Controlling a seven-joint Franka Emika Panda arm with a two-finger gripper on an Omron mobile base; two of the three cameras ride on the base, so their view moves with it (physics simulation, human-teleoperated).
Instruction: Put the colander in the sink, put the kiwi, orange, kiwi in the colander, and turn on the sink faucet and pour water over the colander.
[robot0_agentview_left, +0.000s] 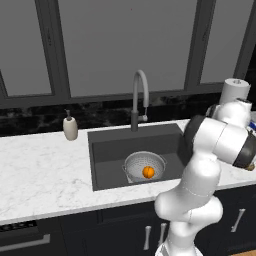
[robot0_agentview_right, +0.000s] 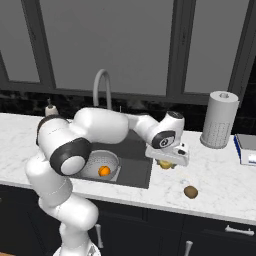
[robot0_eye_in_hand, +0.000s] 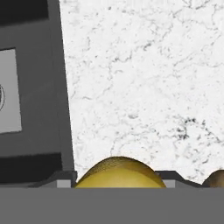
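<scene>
Gripping kiwi (robot0_eye_in_hand: 119, 172) — tool (robot0_agentview_right: 166, 164) low

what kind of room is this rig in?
A home-style kitchen, rendered. Signs: a dark sink set in a white marble counter, a gooseneck sink faucet beneath the windows, and a paper towel roll standing on the counter.
</scene>
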